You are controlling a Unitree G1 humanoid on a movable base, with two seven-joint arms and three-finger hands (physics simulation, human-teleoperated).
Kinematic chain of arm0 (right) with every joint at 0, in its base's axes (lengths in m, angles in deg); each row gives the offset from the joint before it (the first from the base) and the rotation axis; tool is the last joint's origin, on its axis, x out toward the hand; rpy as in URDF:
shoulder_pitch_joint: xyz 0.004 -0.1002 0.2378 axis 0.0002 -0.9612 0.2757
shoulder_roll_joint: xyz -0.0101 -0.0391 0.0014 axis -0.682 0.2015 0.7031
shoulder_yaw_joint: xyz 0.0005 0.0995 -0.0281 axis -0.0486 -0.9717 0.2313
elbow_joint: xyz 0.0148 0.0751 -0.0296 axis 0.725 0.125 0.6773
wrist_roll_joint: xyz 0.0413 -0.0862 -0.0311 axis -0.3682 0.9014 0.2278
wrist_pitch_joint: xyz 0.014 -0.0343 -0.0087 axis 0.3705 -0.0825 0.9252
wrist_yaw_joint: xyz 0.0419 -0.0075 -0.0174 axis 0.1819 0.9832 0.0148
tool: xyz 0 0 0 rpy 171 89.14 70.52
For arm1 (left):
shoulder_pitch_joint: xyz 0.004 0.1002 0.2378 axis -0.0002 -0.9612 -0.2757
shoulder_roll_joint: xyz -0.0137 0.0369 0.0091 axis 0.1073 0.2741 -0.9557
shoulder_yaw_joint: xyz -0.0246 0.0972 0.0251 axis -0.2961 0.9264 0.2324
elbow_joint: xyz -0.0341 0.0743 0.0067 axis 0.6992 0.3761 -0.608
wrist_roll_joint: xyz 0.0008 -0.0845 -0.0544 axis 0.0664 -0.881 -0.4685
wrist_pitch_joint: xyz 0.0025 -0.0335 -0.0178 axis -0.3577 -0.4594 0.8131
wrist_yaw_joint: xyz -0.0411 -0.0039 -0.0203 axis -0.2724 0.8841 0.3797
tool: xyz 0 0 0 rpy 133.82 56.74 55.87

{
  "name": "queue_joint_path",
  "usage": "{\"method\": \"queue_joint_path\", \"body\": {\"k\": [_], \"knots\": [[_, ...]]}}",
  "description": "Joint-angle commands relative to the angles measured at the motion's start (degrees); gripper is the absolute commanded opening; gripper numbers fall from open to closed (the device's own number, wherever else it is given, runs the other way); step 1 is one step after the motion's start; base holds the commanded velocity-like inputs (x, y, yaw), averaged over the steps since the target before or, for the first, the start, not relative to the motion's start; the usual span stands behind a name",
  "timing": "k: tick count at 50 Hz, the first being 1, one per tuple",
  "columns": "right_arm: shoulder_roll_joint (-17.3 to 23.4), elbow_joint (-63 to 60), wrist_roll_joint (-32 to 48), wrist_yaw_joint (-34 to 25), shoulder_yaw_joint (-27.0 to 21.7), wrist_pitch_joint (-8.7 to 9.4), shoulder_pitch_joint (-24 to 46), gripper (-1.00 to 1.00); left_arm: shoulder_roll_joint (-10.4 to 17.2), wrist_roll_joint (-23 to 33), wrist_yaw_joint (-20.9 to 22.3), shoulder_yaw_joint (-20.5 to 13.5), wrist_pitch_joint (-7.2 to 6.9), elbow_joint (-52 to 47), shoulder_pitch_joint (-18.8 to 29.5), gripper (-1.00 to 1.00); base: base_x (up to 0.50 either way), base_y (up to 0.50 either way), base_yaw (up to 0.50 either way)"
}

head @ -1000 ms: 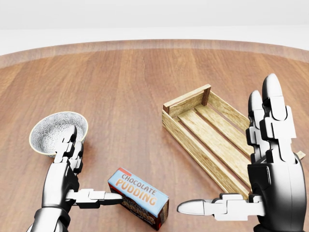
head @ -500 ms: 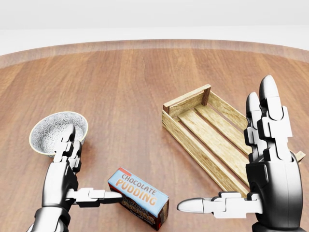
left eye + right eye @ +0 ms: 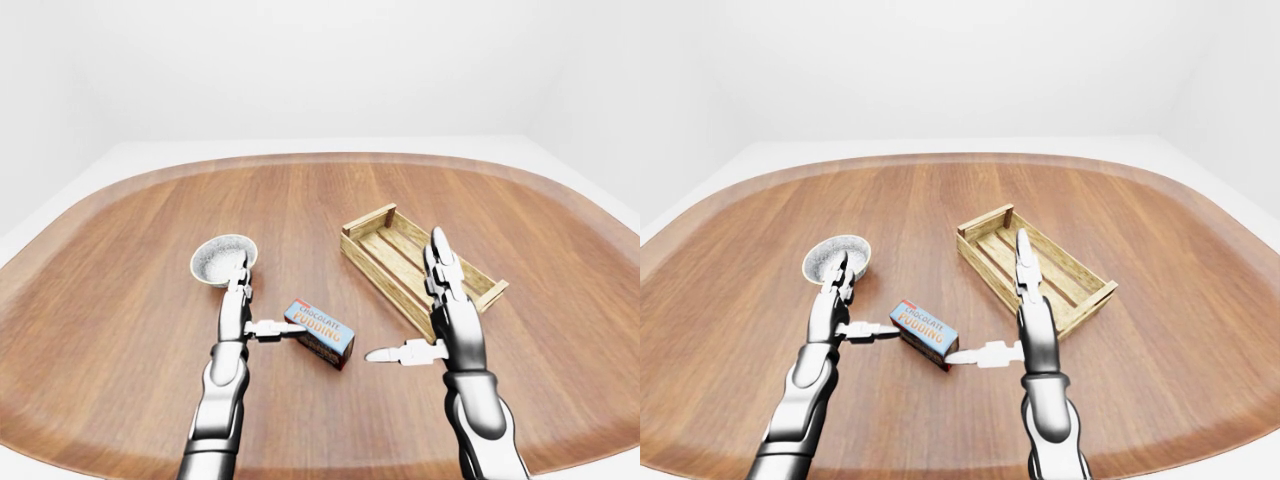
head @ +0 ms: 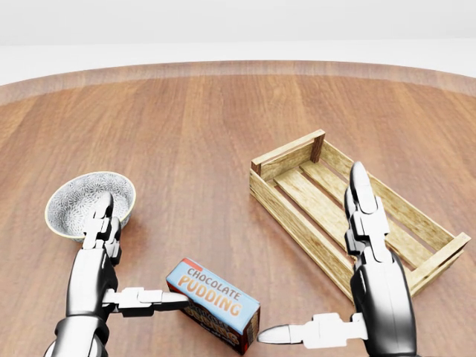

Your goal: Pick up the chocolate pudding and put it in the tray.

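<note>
Now, your rectangular brown wooden desk (image 4: pixel 223 111) carries a slatted pale-wood tray (image 4: pixel 338 208) at two o'clock. Your white and black right hand (image 4: pixel 372 286) and left hand (image 4: pixel 97 275) flank the blue chocolate pudding box (image 4: pixel 214 303) at six, fingers spread, thumbs near its ends, apparently to squeeze it. A speckled white bowl (image 4: pixel 89 202) sits at nine.
</note>
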Motion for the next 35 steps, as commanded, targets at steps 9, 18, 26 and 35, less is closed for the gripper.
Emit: {"method": "queue_joint_path", "body": {"k": [9, 18, 26, 35], "knots": [[1.14, 12.98, 3.94, 3.22, 4.62, 0.00, -1.15, 1.00, 0.05, 0.73, -0.62, 0.04, -0.86, 0.20, 0.38, 1.00, 0.00, 0.00, 0.00], [1.00, 19.16, 4.58, 4.23, 4.76, 0.00, -0.30, 1.00, 0.02, 0.88, -0.52, 0.14, -0.86, -0.18, 0.11, 1.00, 0.00, 0.00, 0.00], [0.66, 18.39, 5.30, 4.00, 5.63, 0.00, -0.27, 1.00, 0.04, 0.89, -0.41, 0.11, -0.77, -0.21, 0.07, 1.00, 0.00, 0.00, 0.00], [0.63, 19.54, 6.38, 4.74, 6.85, 0.00, 0.05, 1.00, 0.03, 1.01, -0.38, 0.14, -0.55, -0.08, 0.00, 1.00, 0.00, 0.00, 0.00]]}}
